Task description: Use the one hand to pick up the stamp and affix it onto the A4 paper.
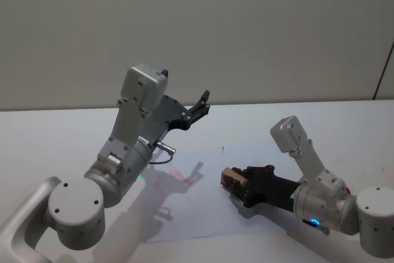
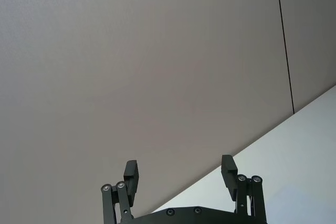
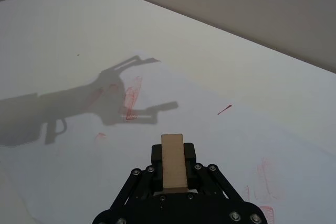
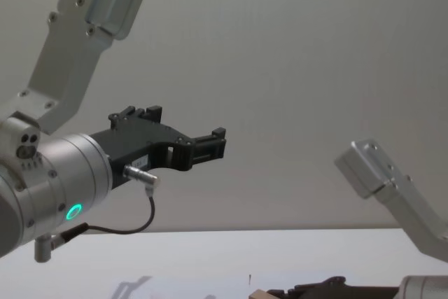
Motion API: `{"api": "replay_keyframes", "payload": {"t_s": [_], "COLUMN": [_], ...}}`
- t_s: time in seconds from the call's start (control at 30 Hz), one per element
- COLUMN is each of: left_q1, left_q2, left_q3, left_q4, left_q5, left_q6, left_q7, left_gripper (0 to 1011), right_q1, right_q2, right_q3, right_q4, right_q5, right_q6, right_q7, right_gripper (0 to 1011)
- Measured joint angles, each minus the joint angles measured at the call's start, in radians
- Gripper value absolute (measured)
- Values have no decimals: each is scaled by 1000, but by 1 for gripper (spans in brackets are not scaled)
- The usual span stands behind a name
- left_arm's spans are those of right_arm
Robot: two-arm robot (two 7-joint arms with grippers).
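Gripping the small tan wooden stamp block (image 3: pixel 173 161) between both fingers of my right black two-fingered gripper (image 1: pixel 233 180), jaws closed down to its width. Block is protruding past my fingertips. Beneath and ahead of my hand the thin white A4 paper sheet (image 1: pixel 197 210) is lying flat, reddish smudges (image 3: pixel 131 95) showing farther ahead. Stamp-to-sheet contact: cannot tell. My left gripper (image 4: pixel 218 141) is hanging raised off to the side, fingers spread wide.

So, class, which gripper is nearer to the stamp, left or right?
Right. The right gripper is shut on the stamp, low over the A4 paper. The left gripper is open, raised high above the table, well apart from the stamp.
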Motion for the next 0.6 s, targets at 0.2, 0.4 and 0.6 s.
{"api": "replay_keyframes", "payload": {"t_s": [0.2, 0.4, 0.6], "left_q1": [0, 0, 0], "left_q2": [0, 0, 0], "left_q3": [0, 0, 0], "left_q4": [0, 0, 0], "left_q5": [0, 0, 0], "left_q6": [0, 0, 0], "left_q7": [0, 0, 0], "left_gripper": [1001, 1001, 1001], "right_q1": [1, -5, -14], "right_q2": [1, 8, 19], "right_q3": [-4, -6, 5], "right_q4": [1, -27, -84], "right_q5": [-6, -5, 14], "right_q6": [-19, -42, -67], "right_q7": [-3, -20, -48], "right_gripper": [217, 217, 217]}}
